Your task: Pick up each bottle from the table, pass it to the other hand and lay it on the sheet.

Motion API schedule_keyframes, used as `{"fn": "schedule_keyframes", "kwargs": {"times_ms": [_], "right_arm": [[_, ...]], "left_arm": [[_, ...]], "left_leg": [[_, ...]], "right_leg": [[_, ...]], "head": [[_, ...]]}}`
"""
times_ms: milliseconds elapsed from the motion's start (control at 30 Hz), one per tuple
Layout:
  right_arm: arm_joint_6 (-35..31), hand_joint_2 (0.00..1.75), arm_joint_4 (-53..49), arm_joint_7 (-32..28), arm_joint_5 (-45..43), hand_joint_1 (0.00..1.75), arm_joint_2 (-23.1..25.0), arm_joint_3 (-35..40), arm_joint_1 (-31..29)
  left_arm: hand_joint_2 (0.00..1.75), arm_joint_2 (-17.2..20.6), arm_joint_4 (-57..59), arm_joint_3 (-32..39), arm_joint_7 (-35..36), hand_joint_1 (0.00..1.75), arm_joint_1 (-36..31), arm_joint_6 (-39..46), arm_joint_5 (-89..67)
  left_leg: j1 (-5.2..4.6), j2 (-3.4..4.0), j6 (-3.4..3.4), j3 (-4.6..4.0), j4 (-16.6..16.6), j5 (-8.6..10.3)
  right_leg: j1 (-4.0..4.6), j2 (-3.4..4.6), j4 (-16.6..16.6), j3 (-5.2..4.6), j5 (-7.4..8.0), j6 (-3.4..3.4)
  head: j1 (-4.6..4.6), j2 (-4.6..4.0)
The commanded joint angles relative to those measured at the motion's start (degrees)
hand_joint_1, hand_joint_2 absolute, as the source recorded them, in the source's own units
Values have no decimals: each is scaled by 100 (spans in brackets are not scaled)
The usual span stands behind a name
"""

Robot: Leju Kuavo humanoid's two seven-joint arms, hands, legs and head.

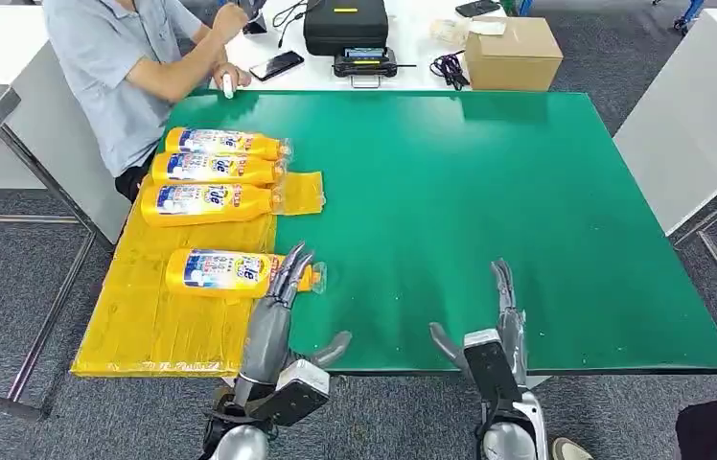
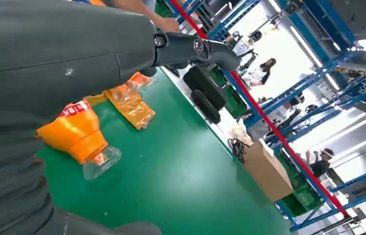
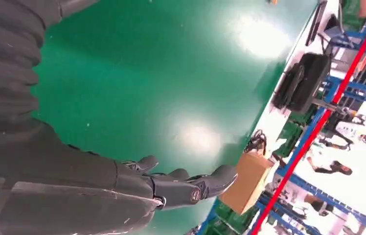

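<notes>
Four bottles (image 1: 209,199) lie on the yellow sheet (image 1: 158,321) at the mat's left. The nearest bottle (image 1: 230,272) has its clear cap overhanging onto the green mat (image 1: 489,211); the left hand (image 1: 283,287), fingers spread and holding nothing, hovers right at its neck. A careless withdrawal could clip it and roll it off. Labels are blue and red; the writing is too blurred to read. The right hand (image 1: 500,321) is released, empty, over bare mat.

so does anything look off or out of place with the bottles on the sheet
Slightly. Three orange bottles lie stacked neatly side by side on the yellow sheet, but the fourth bottle lies apart, nearer the robot, with its clear cap end poking past the sheet's edge onto the green table, right by the left hand. Nothing looks spilled or damaged.
</notes>
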Motion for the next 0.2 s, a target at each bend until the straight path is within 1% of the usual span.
{"fn": "schedule_keyframes", "kwargs": {"times_ms": [33, 67, 100, 133, 167, 200], "right_arm": [[-869, 175, -143, -491, -142, 0, 58, 356, 201], [-603, 175, -216, -403, -463, 0, 51, 391, 247], [-666, 175, -246, -432, -352, 0, 18, 440, 283], [-772, 175, -257, -452, -249, 0, 29, 464, 306], [-725, 175, -273, -330, -306, 0, 45, 500, 322], [-541, 175, -276, -236, -367, 0, -9, 611, 321]], "left_arm": [[175, 28, 43, 37, -45, 0, 42, -45, 304], [175, 54, -43, 37, -29, 0, 123, -12, 320], [0, 62, -127, 47, -33, 0, 191, -21, 400], [0, 85, -214, 42, -80, 0, 239, -37, 483], [175, 113, -351, 34, -164, 0, 316, -40, 563], [175, 132, -452, 39, -296, 0, 383, 53, 544]], "left_leg": [[3, -1, -8, 11, -2, -5], [9, 5, -13, 24, 4, -15], [2, 7, -10, 17, -2, -9], [5, 8, -10, 20, 0, -11], [3, 6, -8, 13, -2, -8], [3, 9, -7, 13, -2, -7]], "right_leg": [[4, -3, -1, 12, -6, -10], [10, 1, 2, 24, -14, -18], [3, 4, 0, 13, -8, -13], [6, 4, -1, 17, -9, -14], [4, 4, -2, 11, -7, -11], [4, 6, -2, 10, -5, -10]], "head": [[2, 0], [0, 0], [-2, 0], [2, 0], [0, 0], [0, 0]]}}
